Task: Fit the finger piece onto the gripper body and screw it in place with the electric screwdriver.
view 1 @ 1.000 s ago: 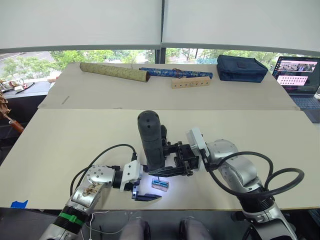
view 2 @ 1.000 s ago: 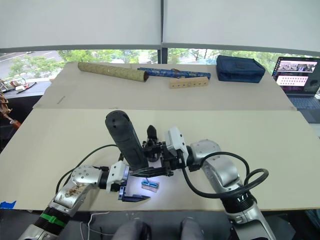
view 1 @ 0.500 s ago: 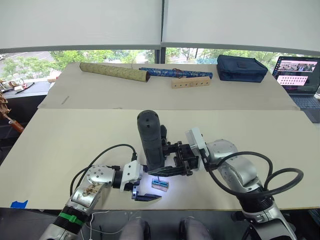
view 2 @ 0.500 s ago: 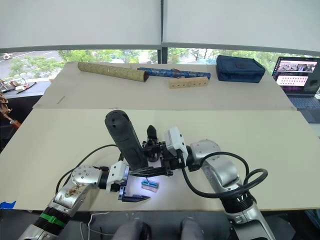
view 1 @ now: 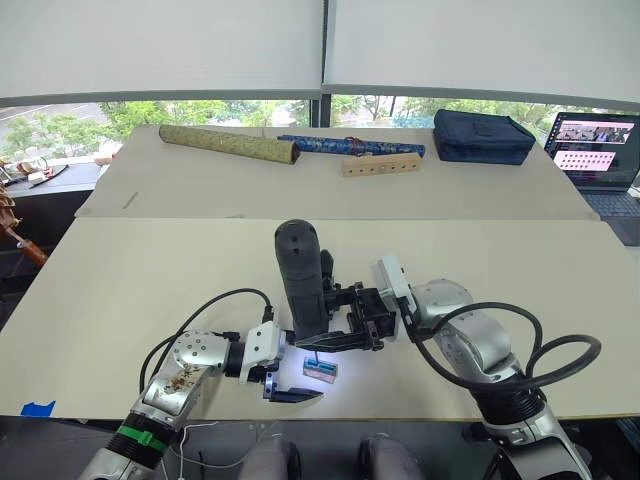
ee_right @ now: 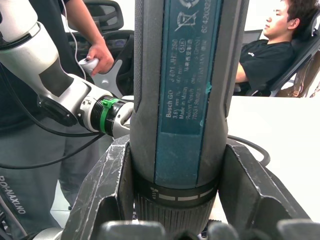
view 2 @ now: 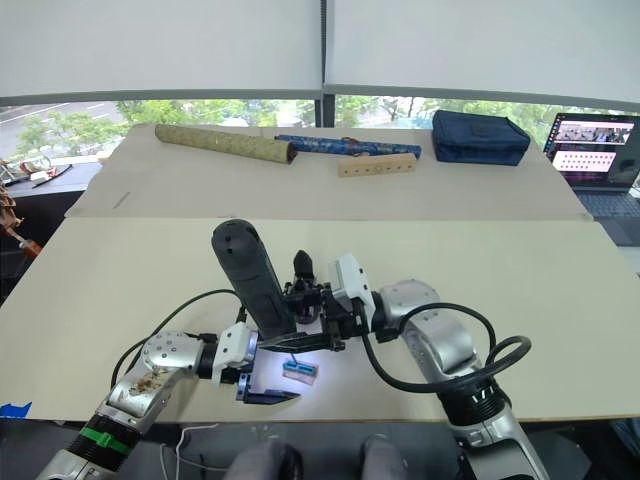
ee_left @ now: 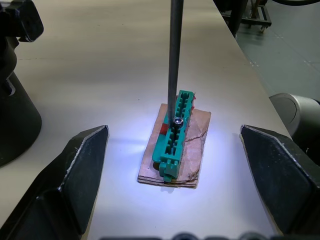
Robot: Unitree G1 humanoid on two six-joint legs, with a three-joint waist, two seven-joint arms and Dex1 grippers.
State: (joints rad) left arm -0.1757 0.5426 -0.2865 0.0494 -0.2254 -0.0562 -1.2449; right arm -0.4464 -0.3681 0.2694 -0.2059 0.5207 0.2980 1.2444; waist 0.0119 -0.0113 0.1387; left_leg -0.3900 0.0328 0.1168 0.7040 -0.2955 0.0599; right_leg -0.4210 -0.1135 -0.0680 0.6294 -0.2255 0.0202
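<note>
Under the electric screwdriver, your bit meets a screw head in the green holder, presumably to pick one up. Your right gripper pinches the screwdriver upright. Beside the tip, your left gripper is spread around the holder, arm low.

Office – laptop, office chair, windows

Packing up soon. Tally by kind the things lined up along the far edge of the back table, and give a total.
Rolls: 2, the olive roll and the blue patterned roll
Wooden block with holes: 1
Dark blue bag: 1
Total: 4
</note>
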